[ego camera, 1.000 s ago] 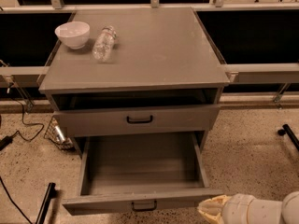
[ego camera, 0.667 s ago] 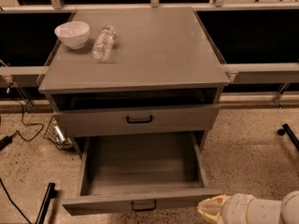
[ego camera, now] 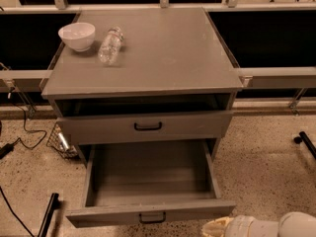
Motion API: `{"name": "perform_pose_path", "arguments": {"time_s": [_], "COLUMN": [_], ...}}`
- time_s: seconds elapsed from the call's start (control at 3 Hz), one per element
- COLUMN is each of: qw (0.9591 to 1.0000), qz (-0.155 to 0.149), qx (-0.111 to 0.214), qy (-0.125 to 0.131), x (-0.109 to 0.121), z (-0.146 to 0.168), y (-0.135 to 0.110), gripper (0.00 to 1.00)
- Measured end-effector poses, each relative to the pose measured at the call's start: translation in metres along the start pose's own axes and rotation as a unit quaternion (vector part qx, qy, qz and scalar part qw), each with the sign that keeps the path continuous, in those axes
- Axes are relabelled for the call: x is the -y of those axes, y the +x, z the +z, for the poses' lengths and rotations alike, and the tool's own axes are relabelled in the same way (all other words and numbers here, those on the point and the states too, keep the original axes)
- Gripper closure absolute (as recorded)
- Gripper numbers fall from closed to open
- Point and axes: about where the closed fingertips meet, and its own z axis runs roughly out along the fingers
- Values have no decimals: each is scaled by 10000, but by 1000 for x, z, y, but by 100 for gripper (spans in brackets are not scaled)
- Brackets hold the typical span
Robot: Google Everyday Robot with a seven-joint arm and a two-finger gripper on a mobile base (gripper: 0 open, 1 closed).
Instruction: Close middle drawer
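The middle drawer (ego camera: 148, 174) of the grey cabinet is pulled far out and is empty. Its plain front (ego camera: 113, 214) with a small black handle (ego camera: 152, 217) faces the bottom edge of the camera view. Above it is the top drawer front (ego camera: 98, 128) with its own black handle. The lowest drawer is hidden under the open one. My gripper (ego camera: 213, 228) is at the bottom right, a pale tip on a white arm, just below the right end of the middle drawer's front and very close to it.
A white bowl (ego camera: 77, 35) and a clear plastic bottle (ego camera: 109, 45) lying on its side rest on the cabinet top (ego camera: 168, 48). Black cables (ego camera: 19, 132) and a small wire basket (ego camera: 60, 142) lie on the speckled floor at the left. Metal rails run behind the cabinet.
My gripper has shifted slightly down and to the left at the bottom edge. The drawer has not moved.
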Motion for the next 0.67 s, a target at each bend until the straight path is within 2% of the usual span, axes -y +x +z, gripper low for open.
{"name": "perform_pose_path", "arguments": {"time_s": [0.33,0.67], "qw": [9998,9995], "qz": [123,302], "qx": [-34,-58], "qy": [-157,-4], "x": [-7,-10], "z": [47,75], "y": [37,63], "gripper": [100,100]}}
